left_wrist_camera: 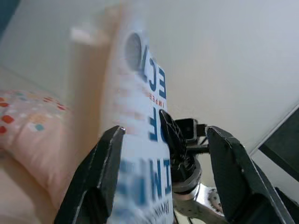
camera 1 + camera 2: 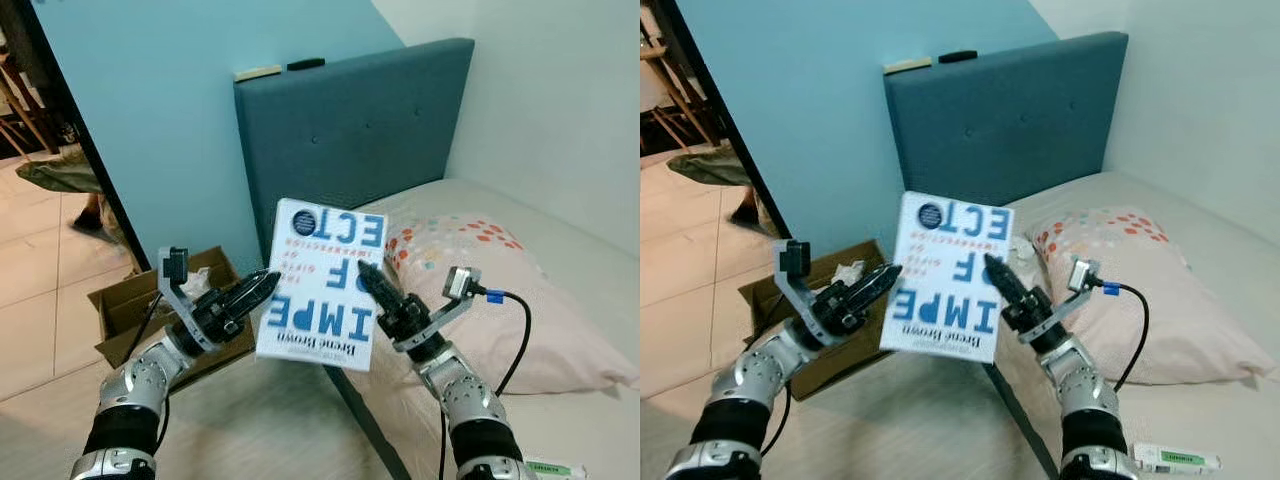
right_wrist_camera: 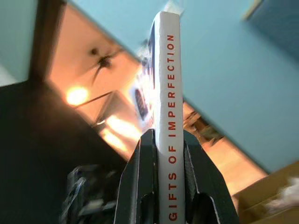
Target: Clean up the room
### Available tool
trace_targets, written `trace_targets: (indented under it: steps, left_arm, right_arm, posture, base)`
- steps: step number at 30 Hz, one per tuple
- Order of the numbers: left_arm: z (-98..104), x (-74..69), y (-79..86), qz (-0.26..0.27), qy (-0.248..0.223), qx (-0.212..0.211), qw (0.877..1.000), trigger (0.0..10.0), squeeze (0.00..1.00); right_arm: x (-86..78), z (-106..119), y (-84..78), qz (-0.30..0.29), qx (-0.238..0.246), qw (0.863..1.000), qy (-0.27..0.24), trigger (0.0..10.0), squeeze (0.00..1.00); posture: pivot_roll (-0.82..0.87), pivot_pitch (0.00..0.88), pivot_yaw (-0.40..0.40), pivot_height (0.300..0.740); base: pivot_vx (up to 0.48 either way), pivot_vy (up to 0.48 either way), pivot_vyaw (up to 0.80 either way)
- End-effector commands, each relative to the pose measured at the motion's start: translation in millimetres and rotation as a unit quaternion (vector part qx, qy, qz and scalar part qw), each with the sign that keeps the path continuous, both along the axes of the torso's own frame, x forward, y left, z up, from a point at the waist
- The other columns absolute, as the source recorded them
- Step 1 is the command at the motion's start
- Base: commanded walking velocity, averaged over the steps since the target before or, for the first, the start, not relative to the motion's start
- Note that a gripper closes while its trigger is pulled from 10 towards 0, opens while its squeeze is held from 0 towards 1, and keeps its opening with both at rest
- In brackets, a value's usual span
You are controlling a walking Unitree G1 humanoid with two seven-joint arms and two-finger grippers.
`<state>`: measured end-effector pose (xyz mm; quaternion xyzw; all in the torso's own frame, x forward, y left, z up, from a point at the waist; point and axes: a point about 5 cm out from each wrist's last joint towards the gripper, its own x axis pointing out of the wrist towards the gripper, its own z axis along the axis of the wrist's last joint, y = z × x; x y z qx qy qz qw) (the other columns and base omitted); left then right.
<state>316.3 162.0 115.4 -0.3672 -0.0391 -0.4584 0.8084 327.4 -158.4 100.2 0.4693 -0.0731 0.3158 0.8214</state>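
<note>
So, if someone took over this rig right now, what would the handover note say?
Right gripper: shut on the book, clamping its spine edge.
Left gripper: open, fingers straddling the book's other edge, not clamped.
The book is held upright and upside down in the air, in front of the blue headboard, beside the bed's pillow.
A cardboard box sits on the floor to the left.
Done: book picked up. Left: put it away; nothing shows where.
</note>
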Motion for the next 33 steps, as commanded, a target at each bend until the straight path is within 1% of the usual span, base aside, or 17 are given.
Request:
trace_targets:
  steps: [1, 5, 11, 12, 13, 14, 16, 17, 18, 19, 20, 21, 26, 29, 31, 32, 33]
  left_arm:
    - [-15, 4.8, 8.4, 0.066, 0.043, 0.031, 0.996, 10.0, 1.00]
    - [-30, 7.9, 16.6, 0.126, 0.093, 0.056, 0.986, 10.0, 1.00]
    - [-63, 1.1, 39.9, 0.242, 0.204, 0.116, 0.941, 10.0, 1.00]
    - [-80, -7.8, 50.9, 0.288, 0.250, 0.168, 0.909, 10.0, 1.00]
    - [-80, -7.8, 50.9, 0.288, 0.250, 0.168, 0.909, 10.0, 1.00]
    - [-91, -15.0, 58.8, 0.318, 0.277, 0.205, 0.883, 10.0, 1.00]
    - [-91, -15.0, 58.8, 0.318, 0.277, 0.205, 0.883, 10.0, 1.00]
    - [-128, -50.3, 80.2, 0.380, 0.373, 0.268, 0.803, 10.0, 1.00]
    - [-128, -50.3, 80.2, 0.380, 0.373, 0.268, 0.803, 10.0, 1.00]
    - [-139, -64.4, 85.2, 0.393, 0.404, 0.276, 0.778, 10.0, 0.76]
    - [-150, -78.8, 87.7, 0.396, 0.428, 0.294, 0.758, 10.0, 0.09]
    - [-158, -90.0, 88.3, 0.395, 0.443, 0.305, 0.744, 10.0, 0.00]
    - [-182, -127.7, 87.2, 0.400, 0.495, 0.337, 0.694, 10.0, 0.00]
    - [-188, -136.1, 85.3, 0.399, 0.505, 0.351, 0.680, 10.0, 0.00]
    - [-195, -149.8, 82.6, 0.385, 0.520, 0.372, 0.665, 10.0, 0.00]
    - [-195, -149.8, 82.6, 0.385, 0.520, 0.372, 0.665, 10.0, 0.00]
    - [-199, -156.6, 80.4, 0.377, 0.526, 0.385, 0.658, 10.0, 0.00]
  right_arm:
    - [9.7, -5, -23.1, -0.110, -0.008, 0.992, 0.060, 0.0, 0.00]
    - [12.4, -15, -39.9, -0.181, -0.026, 0.975, 0.126, 0.0, 0.00]
    - [4.5, -39, -56.2, -0.245, -0.137, 0.933, 0.226, 0.0, 0.00]
    - [-2.9, -54, -55.4, -0.237, -0.226, 0.907, 0.263, 0.0, 0.00]
    - [-2.9, -54, -55.4, -0.237, -0.226, 0.907, 0.263, 0.0, 0.00]
    - [-8.9, -64, -55.3, -0.231, -0.289, 0.885, 0.282, 0.0, 0.00]
    - [-8.9, -64, -55.3, -0.231, -0.289, 0.885, 0.282, 0.0, 0.00]
    - [-32.4, -96, -45.1, -0.183, -0.396, 0.840, 0.323, 0.0, 0.00]
    - [-32.4, -96, -45.1, -0.183, -0.396, 0.840, 0.323, 0.0, 0.00]
    - [-40.7, -107, -40.3, -0.165, -0.418, 0.828, 0.335, 0.0, 0.00]
    - [-48.7, -116, -35.0, -0.147, -0.428, 0.822, 0.347, 0.0, 0.00]
    - [-53.6, -121, -30.7, -0.135, -0.432, 0.819, 0.353, 0.0, 0.00]
    - [-54.7, -123, -21.9, -0.128, -0.423, 0.826, 0.350, 0.0, 0.00]
    - [-51.3, -121, -20.1, -0.132, -0.422, 0.829, 0.343, 0.0, 0.00]
    - [-38.6, -108, -16.0, -0.135, -0.382, 0.859, 0.314, 0.0, 0.00]
    - [-38.6, -108, -16.0, -0.135, -0.382, 0.859, 0.314, 0.0, 0.00]
    - [-28.6, -96, -13.3, -0.137, -0.344, 0.882, 0.292, 0.0, 0.00]
  posture:
    - [-0.05, 0.000, 0.040, 0.740]
    - [-0.05, 0.000, 0.040, 0.740]
    - [-0.05, 0.000, 0.037, 0.740]
    - [-0.05, 0.000, 0.035, 0.740]
    - [-0.05, 0.000, 0.035, 0.740]
    - [-0.05, 0.000, 0.035, 0.740]
    - [-0.05, 0.000, 0.035, 0.740]
    - [-0.05, 0.000, 0.012, 0.740]
    - [-0.05, 0.000, 0.012, 0.740]
    - [-0.05, 0.000, 0.012, 0.740]
    - [-0.06, 0.000, 0.005, 0.740]
    - [-0.06, 0.000, 0.005, 0.740]
    - [-0.06, 0.000, -0.010, 0.740]
    - [-0.06, 0.000, -0.010, 0.740]
    - [-0.06, 0.000, -0.012, 0.740]
    - [-0.06, 0.000, -0.012, 0.740]
    - [-0.06, 0.000, -0.012, 0.740]
  base:
    - [0.000, 0.000, 0.00]
    - [0.000, 0.000, 0.00]
    - [0.000, 0.000, 0.00]
    - [0.000, 0.000, 0.00]
    - [0.000, 0.000, 0.00]
    - [0.000, 0.000, 0.00]
    - [0.000, 0.000, 0.00]
    - [0.000, 0.000, -0.45]
    - [0.000, 0.000, -0.45]
    - [0.000, 0.000, -0.80]
    - [0.000, 0.000, -0.80]
    - [0.000, 0.000, -0.80]
    - [0.000, 0.000, -0.80]
    - [0.000, 0.000, -0.80]
    - [0.000, 0.000, -0.80]
    - [0.000, 0.000, -0.80]
    - [0.000, 0.000, -0.80]
